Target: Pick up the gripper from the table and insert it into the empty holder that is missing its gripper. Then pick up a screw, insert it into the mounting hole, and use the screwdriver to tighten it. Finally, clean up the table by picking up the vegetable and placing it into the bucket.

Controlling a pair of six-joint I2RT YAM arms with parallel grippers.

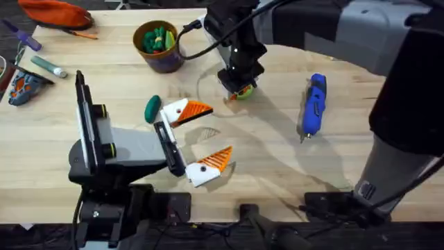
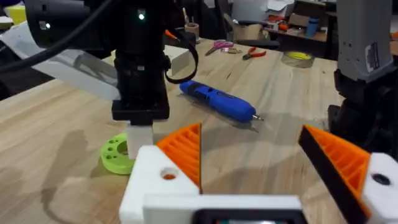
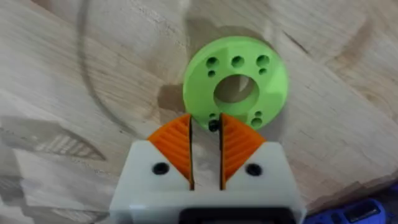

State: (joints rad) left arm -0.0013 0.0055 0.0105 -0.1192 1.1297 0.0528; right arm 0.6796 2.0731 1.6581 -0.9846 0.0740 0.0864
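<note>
My left gripper [image 1: 216, 132] is held open above the table, both white holders carrying an orange ribbed tip [image 1: 196, 110] [image 2: 185, 151]. The dark green vegetable [image 1: 152, 109] lies near its far finger. My right gripper [image 1: 239, 89] points down at the bright green disc [image 3: 236, 81] [image 2: 117, 155], and its orange fingers [image 3: 176, 140] are nearly closed on a small dark screw [image 3: 213, 126] at the disc's rim. The blue screwdriver [image 1: 313, 104] [image 2: 217, 102] lies to the right of the disc. The bucket [image 1: 141, 47], with its yellow rim, stands at the back with green and yellow pieces inside.
An orange pouch [image 1: 55, 12], a marker [image 1: 48, 66] and small tools [image 1: 24, 87] lie at the far left. Scissors [image 2: 217, 45], pliers [image 2: 254, 54] and a tape roll [image 2: 298, 58] sit at the table's right end. Bare wood lies between the screwdriver and my left gripper.
</note>
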